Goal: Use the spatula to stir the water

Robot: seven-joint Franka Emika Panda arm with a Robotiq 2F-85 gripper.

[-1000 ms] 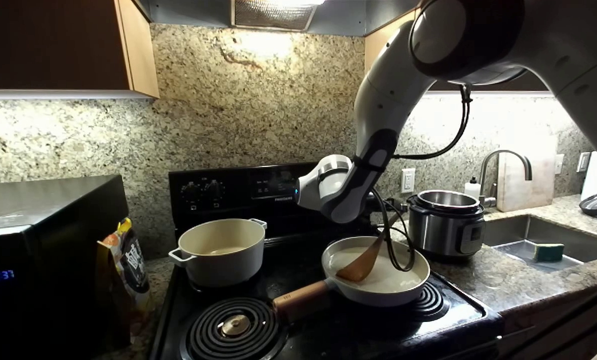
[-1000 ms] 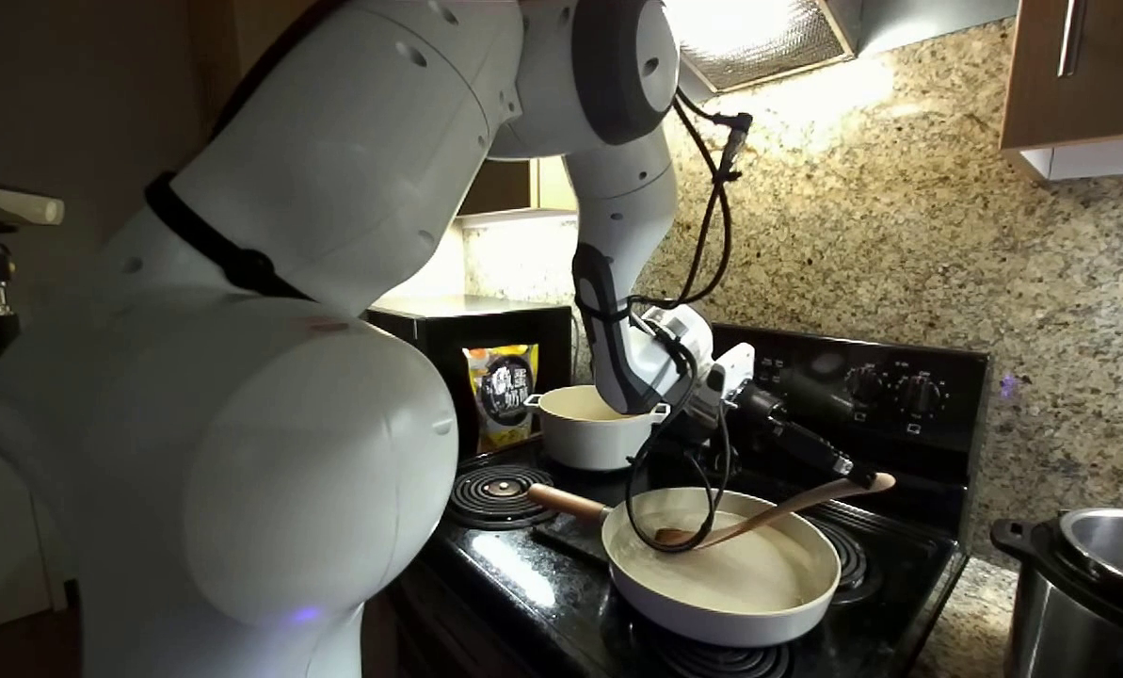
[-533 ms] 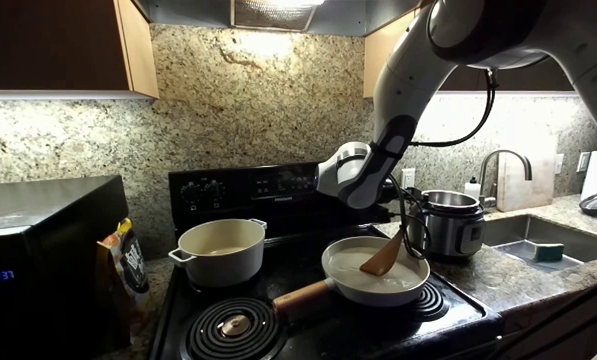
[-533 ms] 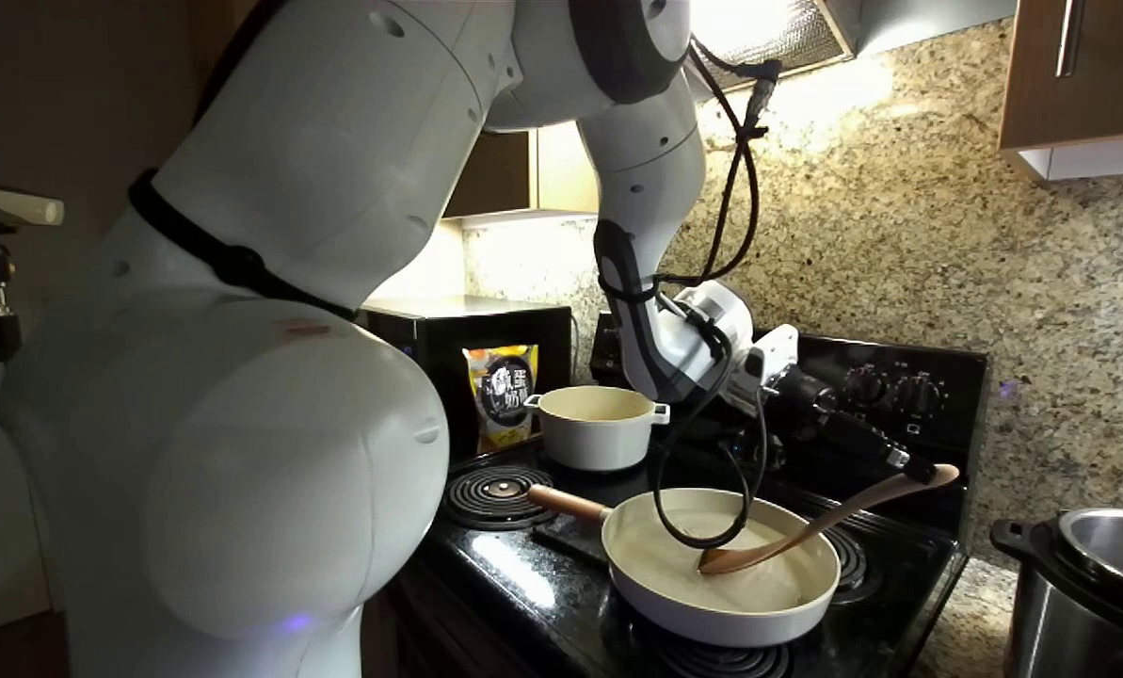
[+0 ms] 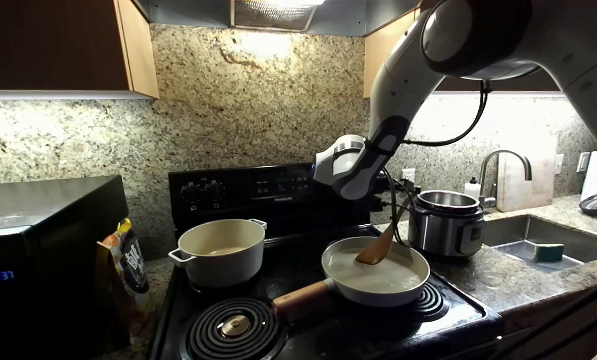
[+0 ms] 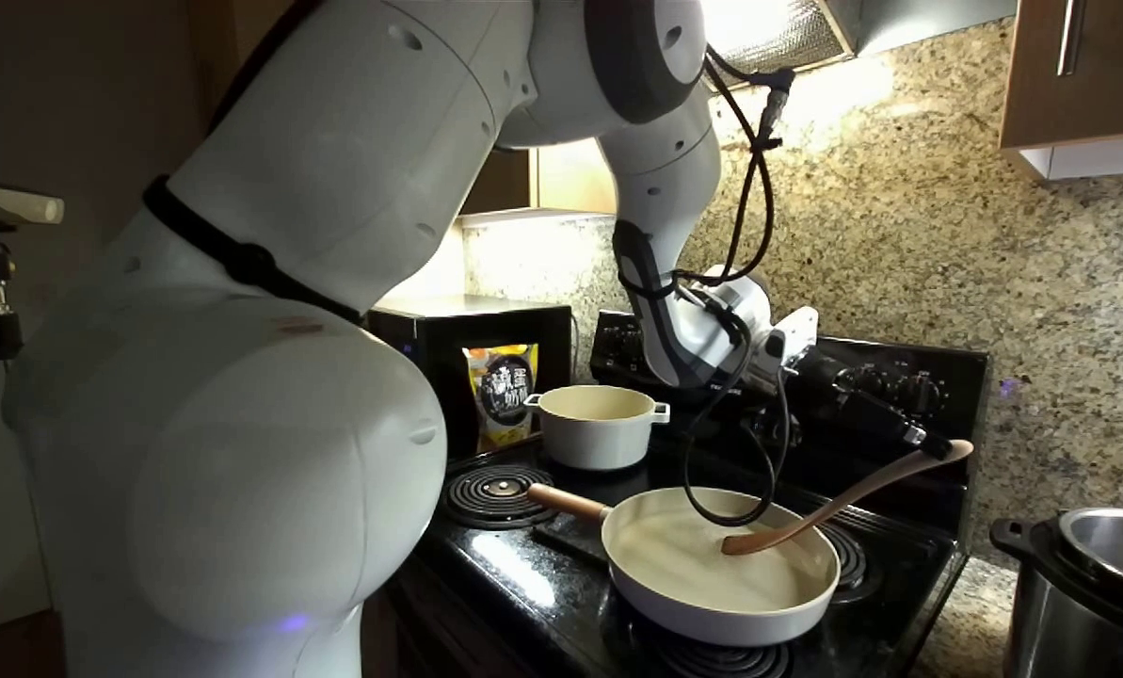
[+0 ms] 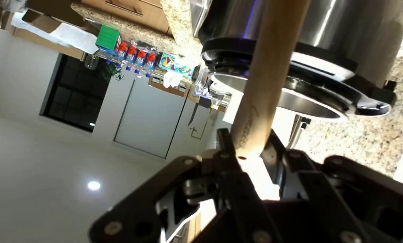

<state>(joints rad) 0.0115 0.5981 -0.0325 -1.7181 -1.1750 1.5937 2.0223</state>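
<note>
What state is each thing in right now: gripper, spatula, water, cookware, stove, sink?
gripper: shut on the spatula
spatula: tilted, blade down inside the frying pan
water: shallow and pale, in that pan
frying pan: uncovered, upright on the stove
two-handled pot: uncovered, also upright
steel cooker: lid off
front coil: dark, not glowing
hood light: on
clock display: lit
faucet: no flow visible
sponge: in the sink

Rounded white arm, grey joint, black cables, black hand, silver screws

Free room over coil burner, obstacles — cable loop above pan, tilted spatula
</note>
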